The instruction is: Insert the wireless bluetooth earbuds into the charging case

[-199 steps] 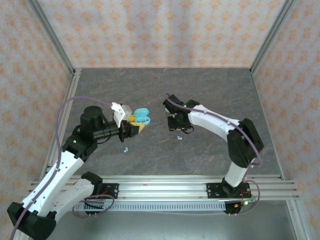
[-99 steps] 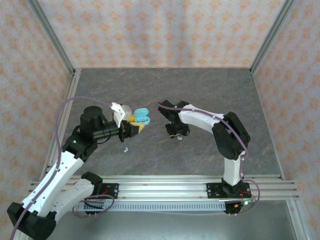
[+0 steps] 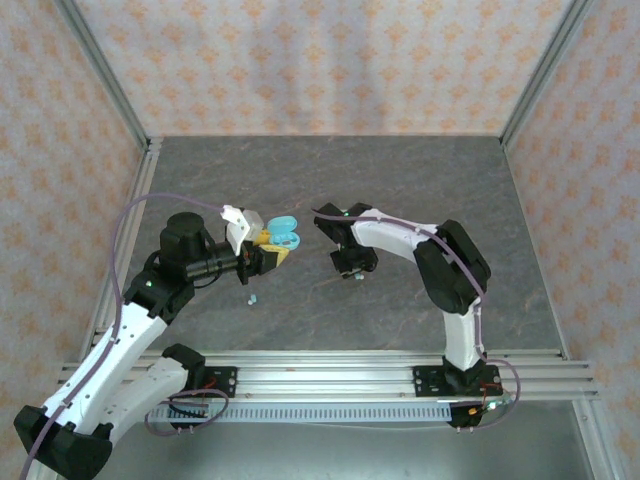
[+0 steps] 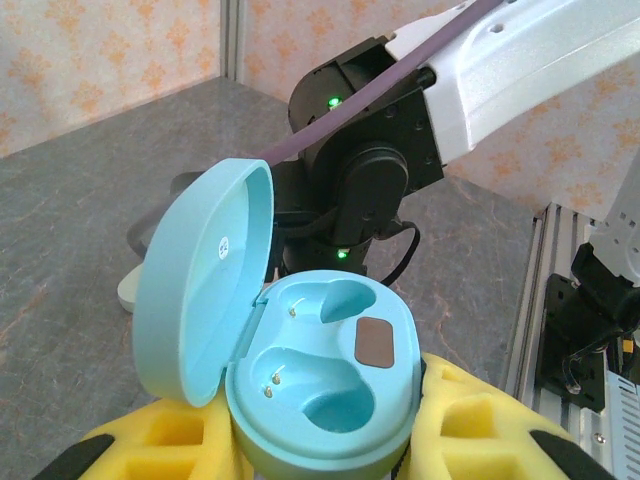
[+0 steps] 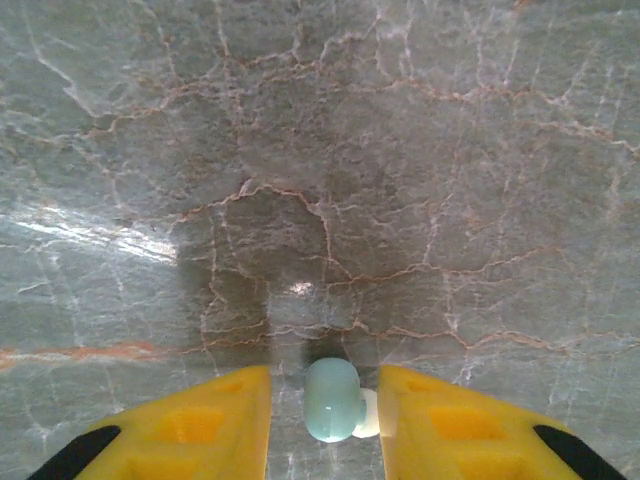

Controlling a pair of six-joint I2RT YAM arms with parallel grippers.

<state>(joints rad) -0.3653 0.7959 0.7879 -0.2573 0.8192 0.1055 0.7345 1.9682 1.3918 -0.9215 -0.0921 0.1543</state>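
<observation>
Your left gripper [image 4: 318, 445] was clamped on the open blue charging case [image 4: 320, 370], held up off the tabletop [image 5: 420, 150] with the lid hinged back. Your right arm was folded, wrist pointing down. The right gripper [image 5: 325, 405] was partly open, straddling a mint earbud [image 5: 332, 398] on the tabletop without gripping it. A second earbud [image 3: 251, 299] lay near the left arm.

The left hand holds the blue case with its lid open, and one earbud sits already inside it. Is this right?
Not fully. The left hand does hold the blue case with its lid open, but nothing sits inside it: both wells are empty. The left wrist view shows this.
</observation>
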